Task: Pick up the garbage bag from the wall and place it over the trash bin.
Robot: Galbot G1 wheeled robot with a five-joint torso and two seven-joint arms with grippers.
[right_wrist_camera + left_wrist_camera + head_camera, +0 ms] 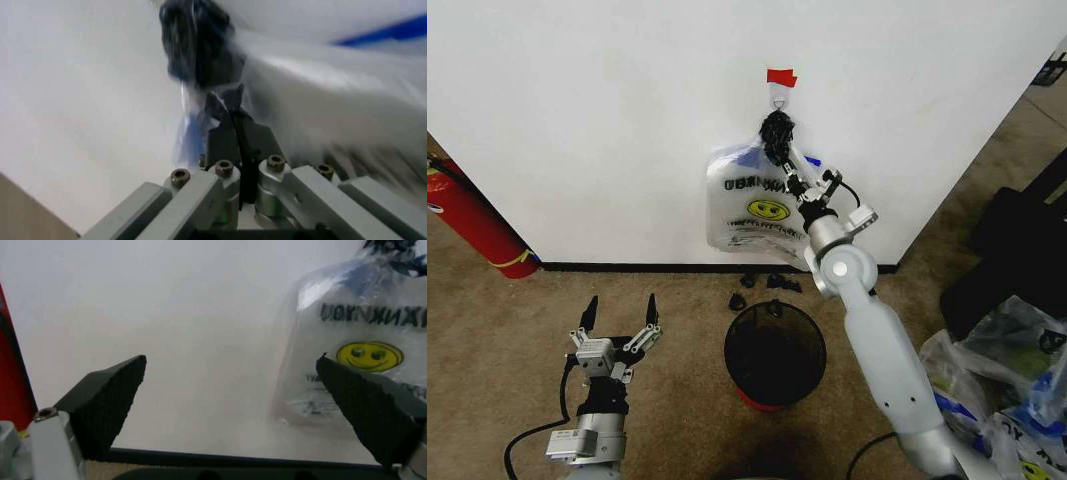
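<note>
The wall (627, 130) spans the scene, white above a black baseboard, with a small hook under red tape (781, 77); from that hook the garbage bag (752, 205) hangs flat against it, long axis vertical, its gathered neck at the top and its printed body, with a yellow smiley, drooping below. The trash bin (775, 350) stands on the carpet near the wall, almost straight beneath the bag. The right claw (777, 135) is raised to the bag's neck just under the hook, and its fingers look pinched shut on the bunched plastic, so the bag lies directly at this claw; the lift off the hook probably turns on that grip. The left claw (619, 310) waits low, spread wide, holding nothing, well apart from the bag.
</note>
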